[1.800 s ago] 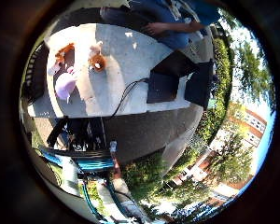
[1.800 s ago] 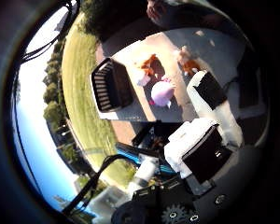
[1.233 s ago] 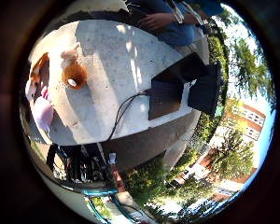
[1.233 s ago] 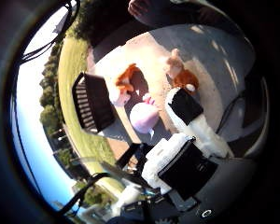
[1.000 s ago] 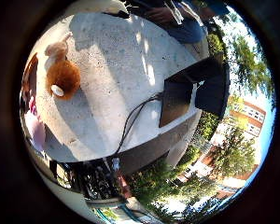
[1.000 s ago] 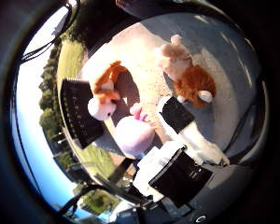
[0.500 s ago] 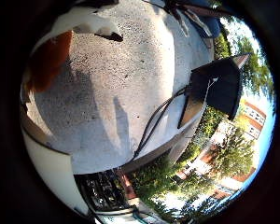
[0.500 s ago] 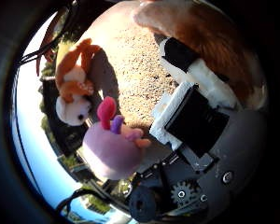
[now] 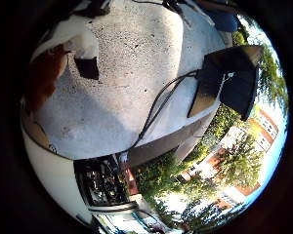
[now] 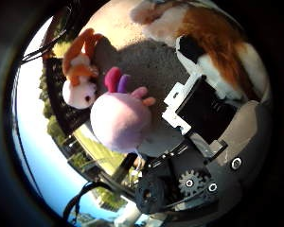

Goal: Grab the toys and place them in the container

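Note:
My hand is low over a speckled stone table. One white and black finger lies stretched against a large orange and white plush toy, close to the palm. A pink plush toy lies beside the hand. A smaller orange and white plush lies just past it. A dark container's edge shows behind these two toys. In the right little finger side palm view an orange plush fills the edge, beside a white finger part.
Two black flat devices stand at the table's far edge, with a cord running across the tabletop. A cart with equipment stands below the table's edge. Grass and trees lie beyond.
The hand has come down close over the table. The toys now fill much more of the thumb side view, and a finger lies on the large orange plush.

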Robot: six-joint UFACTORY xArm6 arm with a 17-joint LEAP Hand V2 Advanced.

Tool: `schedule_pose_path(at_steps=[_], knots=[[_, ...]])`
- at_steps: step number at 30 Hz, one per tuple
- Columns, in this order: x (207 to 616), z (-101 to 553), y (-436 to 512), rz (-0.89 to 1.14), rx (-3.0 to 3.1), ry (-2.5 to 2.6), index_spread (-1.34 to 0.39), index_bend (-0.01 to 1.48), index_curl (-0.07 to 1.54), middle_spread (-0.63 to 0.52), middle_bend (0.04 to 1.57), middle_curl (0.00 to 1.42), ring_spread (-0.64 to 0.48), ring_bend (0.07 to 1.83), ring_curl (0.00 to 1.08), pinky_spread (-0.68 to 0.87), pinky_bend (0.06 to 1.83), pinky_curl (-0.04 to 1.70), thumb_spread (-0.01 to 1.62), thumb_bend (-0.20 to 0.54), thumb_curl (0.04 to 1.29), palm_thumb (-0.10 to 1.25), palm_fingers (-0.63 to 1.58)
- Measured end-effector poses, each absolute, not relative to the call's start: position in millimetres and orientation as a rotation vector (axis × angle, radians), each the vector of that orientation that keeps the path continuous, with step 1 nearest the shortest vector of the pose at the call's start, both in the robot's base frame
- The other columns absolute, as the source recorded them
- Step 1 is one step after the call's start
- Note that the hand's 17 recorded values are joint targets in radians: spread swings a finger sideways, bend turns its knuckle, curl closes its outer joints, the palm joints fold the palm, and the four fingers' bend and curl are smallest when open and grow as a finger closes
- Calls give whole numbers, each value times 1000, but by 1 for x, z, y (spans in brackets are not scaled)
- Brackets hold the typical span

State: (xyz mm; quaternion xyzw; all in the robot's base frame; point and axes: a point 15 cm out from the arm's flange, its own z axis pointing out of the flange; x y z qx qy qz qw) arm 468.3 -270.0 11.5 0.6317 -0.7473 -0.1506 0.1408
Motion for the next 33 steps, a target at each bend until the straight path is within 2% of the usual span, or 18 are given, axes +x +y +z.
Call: schedule_pose_path(at_steps=[11,18,27,33], knots=[[437,219,-207,-605,2050,-2033,-930,635,382,-211,1251,1004,-108,1463,819,163,1564,794,1135,-11,690,978,831],[432,320,-96,-572,2340,-1886,-1039,658,477,-219,1288,1048,-115,1530,835,137,1608,844,1170,-12,719,973,762],[442,352,76,-584,2636,-1659,-1128,636,618,-222,1321,1069,-109,1590,830,124,1633,878,1177,-13,741,969,719],[497,318,161,-424,2777,-1654,-1187,594,755,-220,1352,1073,-106,1619,822,117,1650,898,1168,-18,753,953,685]])
